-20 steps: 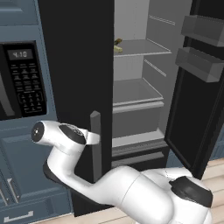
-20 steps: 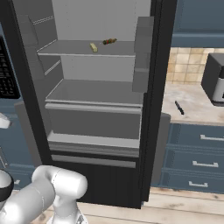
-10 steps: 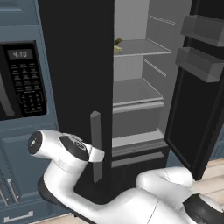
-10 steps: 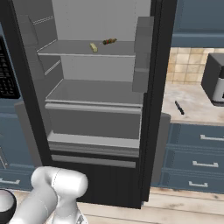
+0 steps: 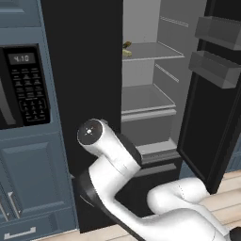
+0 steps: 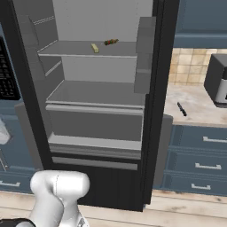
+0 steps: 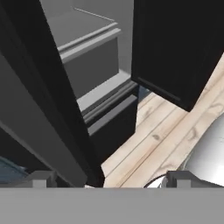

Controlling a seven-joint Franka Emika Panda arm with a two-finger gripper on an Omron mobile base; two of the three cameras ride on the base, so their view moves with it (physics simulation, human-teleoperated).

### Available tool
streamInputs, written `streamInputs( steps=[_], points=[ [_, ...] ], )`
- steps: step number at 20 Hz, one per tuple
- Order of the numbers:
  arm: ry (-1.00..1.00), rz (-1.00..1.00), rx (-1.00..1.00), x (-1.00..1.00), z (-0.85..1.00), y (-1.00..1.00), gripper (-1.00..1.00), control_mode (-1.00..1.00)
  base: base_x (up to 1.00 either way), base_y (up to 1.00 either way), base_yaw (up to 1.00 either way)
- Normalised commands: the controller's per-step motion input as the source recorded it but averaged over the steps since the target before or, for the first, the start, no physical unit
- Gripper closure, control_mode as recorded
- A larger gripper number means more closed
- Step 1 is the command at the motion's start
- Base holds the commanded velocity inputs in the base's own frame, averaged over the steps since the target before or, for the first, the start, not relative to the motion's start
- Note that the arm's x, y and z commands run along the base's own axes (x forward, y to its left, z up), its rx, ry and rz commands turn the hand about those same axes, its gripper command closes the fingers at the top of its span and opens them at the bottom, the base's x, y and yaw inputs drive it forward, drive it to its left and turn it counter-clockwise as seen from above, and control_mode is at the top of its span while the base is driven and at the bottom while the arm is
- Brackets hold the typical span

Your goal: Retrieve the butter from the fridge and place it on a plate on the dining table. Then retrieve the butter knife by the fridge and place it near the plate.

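Note:
The black fridge stands with both doors open, showing pale grey shelves. The butter, a slim pale yellow stick, lies on the upper shelf beside a small dark lump; the left base view shows the butter at the shelf's left end. The dark butter knife lies on the marbled counter right of the fridge. My gripper hangs low in front of the fridge, open and empty. It looks past the left door's edge at the bottom drawer and the wooden floor. The plate and the dining table are out of view.
The right fridge door juts out with bins on its inside. A microwave sits in the blue-grey cabinet to the left. A grey appliance stands on the counter over blue drawers. My wrist bulges before the left door.
My arm's wrist has swung up and to the right in front of the left fridge door, covering its handle. The gripper has stayed open. Butter and knife have not moved.

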Motion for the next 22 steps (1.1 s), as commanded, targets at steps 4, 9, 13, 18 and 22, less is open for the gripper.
streamInputs(
  steps=[4, 9, 13, 18, 22],
  points=[
    [0.02, 0.06, 0.26, -0.30, 0.37, -0.73, -1.00, -1.00, 0.00, 0.00, 0.00],
    [0.00, 0.06, 0.36, -0.43, 0.02, -0.83, -1.00, -1.00, 0.00, 0.00, 0.00],
    [0.00, 0.06, 0.46, -0.05, 0.00, -0.89, -1.00, -1.00, 0.00, 0.00, 0.00],
    [0.00, 0.03, 0.49, 0.38, 0.00, -0.77, -1.00, -1.00, 0.00, 0.00, 0.00],
    [0.01, 0.00, 0.30, 0.74, -0.12, -0.32, -1.00, -1.00, 0.00, 0.00, 0.00]
  ],
)
